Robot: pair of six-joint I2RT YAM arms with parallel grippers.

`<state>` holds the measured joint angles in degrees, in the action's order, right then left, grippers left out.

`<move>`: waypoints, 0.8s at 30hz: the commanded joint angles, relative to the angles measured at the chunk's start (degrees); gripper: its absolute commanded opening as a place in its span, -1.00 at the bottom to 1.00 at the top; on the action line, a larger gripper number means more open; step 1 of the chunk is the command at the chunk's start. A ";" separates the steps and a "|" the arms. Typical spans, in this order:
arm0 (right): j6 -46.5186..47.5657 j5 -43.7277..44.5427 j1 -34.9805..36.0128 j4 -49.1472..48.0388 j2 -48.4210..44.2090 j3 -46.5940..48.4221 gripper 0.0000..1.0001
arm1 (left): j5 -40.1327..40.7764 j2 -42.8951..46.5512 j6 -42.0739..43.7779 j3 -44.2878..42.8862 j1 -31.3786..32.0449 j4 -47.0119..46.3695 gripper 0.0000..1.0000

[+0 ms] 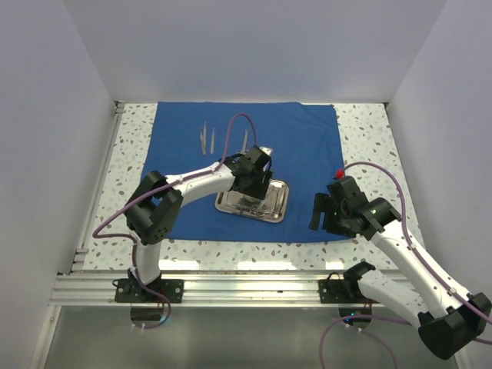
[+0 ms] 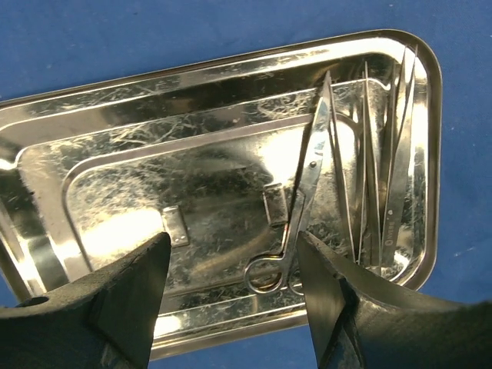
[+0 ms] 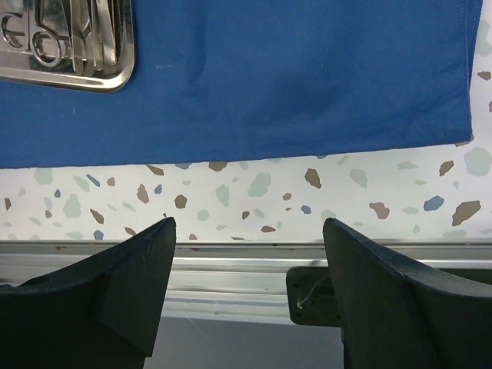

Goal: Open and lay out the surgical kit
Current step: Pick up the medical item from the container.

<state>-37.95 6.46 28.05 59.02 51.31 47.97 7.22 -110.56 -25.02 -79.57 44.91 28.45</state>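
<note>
Began closing left hand above scissors in tray, seemingly to lift them onto cloth beside tweezers; rested right hand wide, idle.

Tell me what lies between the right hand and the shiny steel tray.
Only bare royal-blue cloth wrap: nothing rests on it between the right hand and the shiny rectangular steel tray. The top external view shows this.

No readable text, tweezers marking (too small)
</note>
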 commanded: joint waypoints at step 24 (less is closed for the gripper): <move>-1.16 1.10 -0.02 2.67 -2.79 -0.42 0.62 | 6.40 -15.29 -0.47 -12.97 3.61 1.43 0.11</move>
<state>-38.59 6.50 28.05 60.25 49.32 47.33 11.92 -122.28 -24.88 -90.70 48.56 27.16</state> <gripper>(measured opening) 0.812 0.565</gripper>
